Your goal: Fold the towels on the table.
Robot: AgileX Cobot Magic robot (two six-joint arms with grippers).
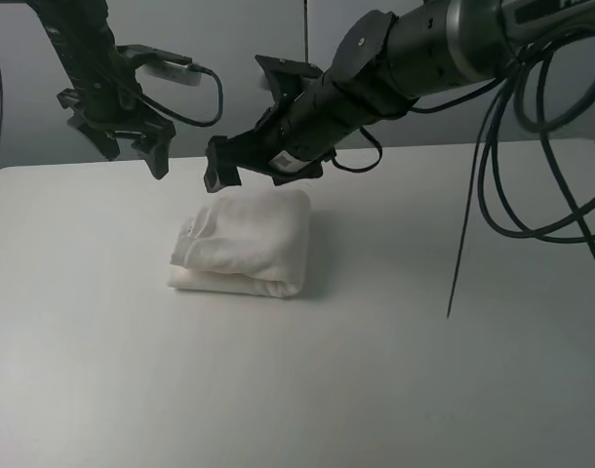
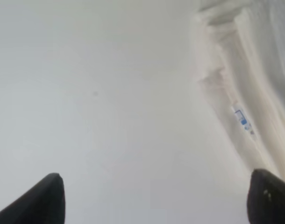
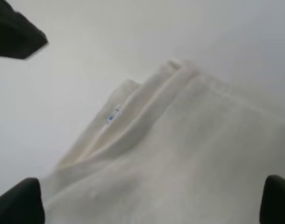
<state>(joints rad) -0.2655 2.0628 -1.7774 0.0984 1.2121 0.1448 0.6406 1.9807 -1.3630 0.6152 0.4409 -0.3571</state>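
Note:
The white towel (image 1: 244, 244) lies folded into a thick bundle in the middle of the table (image 1: 424, 370). Its layered edges and small blue-printed label (image 2: 243, 120) show in the left wrist view, and the label (image 3: 112, 115) also shows in the right wrist view. My left gripper (image 1: 135, 159) is open and empty, raised above the table to the far left of the towel (image 2: 254, 70). My right gripper (image 1: 254, 177) is open and empty, moving well above the towel's far edge. In the right wrist view the towel (image 3: 180, 154) fills the space between the fingers.
Black cables (image 1: 532, 185) hang from the right arm over the right side of the table. A grey wall (image 1: 239, 39) stands behind the far table edge. The left gripper's finger (image 3: 11, 32) shows in the right wrist view.

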